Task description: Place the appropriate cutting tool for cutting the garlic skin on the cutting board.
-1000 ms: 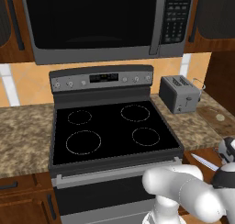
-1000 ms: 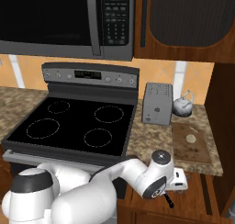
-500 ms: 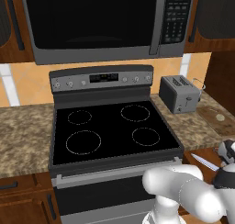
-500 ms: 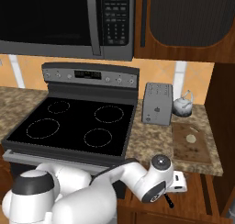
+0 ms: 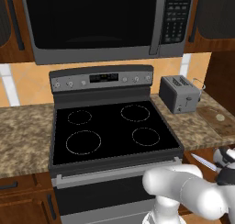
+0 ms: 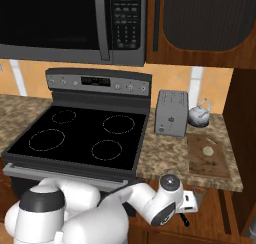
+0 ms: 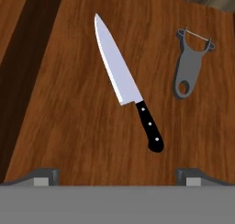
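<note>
Knife (image 7: 126,78) lies flat on a brown wooden surface (image 7: 69,126) in the hand view, its pointed silver blade aimed toward the surface's upper left and its black riveted handle toward the lower middle. An all-grey peeler (image 7: 189,67) lies well apart from it, near the upper right edge of the same surface. The gripper (image 7: 118,177) hangs over the knife with its two dark finger tips spread wide, one near each bottom corner of the view; the claw is released, holding nothing and touching nothing.

From the right base view, the cutting board (image 6: 207,157) sits at the right end of the speckled countertop (image 6: 160,153), with the small pale garlic (image 6: 208,150) resting on it. A toaster (image 6: 171,113) stands just left of the board's far edge, a kettle (image 6: 198,115) beside it. In the left base view the knife's blade (image 5: 204,162) shows below the counter's front edge.

Writing on the stove and microwave panels is too small to read
</note>
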Controlling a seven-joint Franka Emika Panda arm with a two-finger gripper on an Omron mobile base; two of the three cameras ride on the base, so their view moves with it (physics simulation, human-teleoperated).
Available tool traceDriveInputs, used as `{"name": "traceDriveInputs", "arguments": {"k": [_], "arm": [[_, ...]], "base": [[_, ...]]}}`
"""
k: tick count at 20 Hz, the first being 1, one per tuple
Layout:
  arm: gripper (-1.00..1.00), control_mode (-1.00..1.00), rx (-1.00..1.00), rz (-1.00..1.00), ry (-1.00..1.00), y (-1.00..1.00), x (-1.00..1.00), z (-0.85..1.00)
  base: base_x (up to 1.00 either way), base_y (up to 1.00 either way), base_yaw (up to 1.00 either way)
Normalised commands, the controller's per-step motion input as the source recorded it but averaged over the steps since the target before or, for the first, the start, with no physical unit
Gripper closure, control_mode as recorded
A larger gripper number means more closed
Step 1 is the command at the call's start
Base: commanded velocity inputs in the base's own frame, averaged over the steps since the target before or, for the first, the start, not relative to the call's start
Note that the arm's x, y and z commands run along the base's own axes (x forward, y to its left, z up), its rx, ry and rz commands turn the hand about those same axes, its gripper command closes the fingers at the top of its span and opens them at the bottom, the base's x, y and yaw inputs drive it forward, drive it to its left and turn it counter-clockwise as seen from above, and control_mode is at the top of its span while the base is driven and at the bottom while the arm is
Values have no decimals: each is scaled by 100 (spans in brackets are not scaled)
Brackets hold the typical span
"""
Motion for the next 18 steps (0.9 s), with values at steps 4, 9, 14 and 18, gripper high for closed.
{"name": "traceDriveInputs", "arguments": {"k": [4,9,14,18], "arm": [[-100,-100,0,3,1,0,0,-14],[-100,-100,0,4,4,-7,0,0],[-100,-100,0,3,2,-31,0,0],[-100,-100,1,1,0,-2,26,0]], "base": [[0,0,0],[0,0,0],[0,0,0],[0,0,0]]}}
